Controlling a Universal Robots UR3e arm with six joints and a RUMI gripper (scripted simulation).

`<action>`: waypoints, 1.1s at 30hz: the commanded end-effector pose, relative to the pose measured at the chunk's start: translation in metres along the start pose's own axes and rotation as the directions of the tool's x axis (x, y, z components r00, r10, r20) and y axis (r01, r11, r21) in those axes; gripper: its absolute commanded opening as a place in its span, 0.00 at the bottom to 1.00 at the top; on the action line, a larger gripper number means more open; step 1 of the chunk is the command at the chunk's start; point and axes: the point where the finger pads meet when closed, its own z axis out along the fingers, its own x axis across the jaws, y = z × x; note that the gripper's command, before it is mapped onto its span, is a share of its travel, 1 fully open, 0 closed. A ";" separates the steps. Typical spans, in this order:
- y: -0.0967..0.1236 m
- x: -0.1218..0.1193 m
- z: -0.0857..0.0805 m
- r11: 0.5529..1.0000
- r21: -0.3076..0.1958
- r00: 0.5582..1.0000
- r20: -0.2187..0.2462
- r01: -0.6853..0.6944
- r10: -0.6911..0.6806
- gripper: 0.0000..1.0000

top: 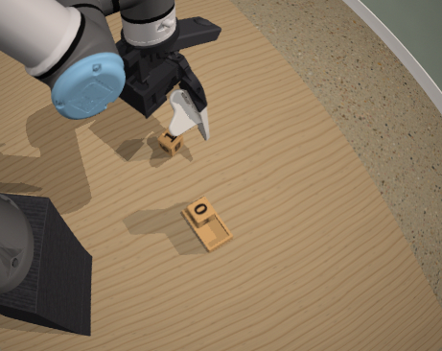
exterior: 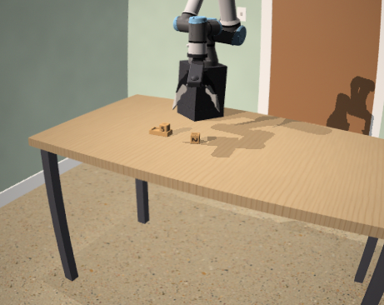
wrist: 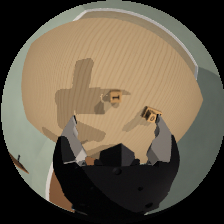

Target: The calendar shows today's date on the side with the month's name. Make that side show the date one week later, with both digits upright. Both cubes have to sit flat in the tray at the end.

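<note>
A small wooden calendar tray lies on the table. One number cube sits in its far slot with a 0 on top; the other slot is empty. A second cube lies loose on the table away from the tray, with a 1 on top and a 2 on the side towards the exterior camera. My gripper is open and empty. It hangs well above the loose cube.
The arm's black base block stands at the table's back. The table edge runs along the front. The arm's shadow falls on the wood beside the cubes.
</note>
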 end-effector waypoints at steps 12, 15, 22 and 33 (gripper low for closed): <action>-0.002 0.001 -0.001 1.000 0.003 1.000 -0.001 -0.029 0.029 1.00; -0.002 0.001 0.000 0.998 0.003 0.998 -0.001 -0.063 0.063 1.00; -0.003 0.002 0.000 0.979 0.003 0.979 -0.001 -0.205 0.205 1.00; -0.004 0.003 0.002 0.922 0.003 0.922 -0.001 -0.387 0.387 1.00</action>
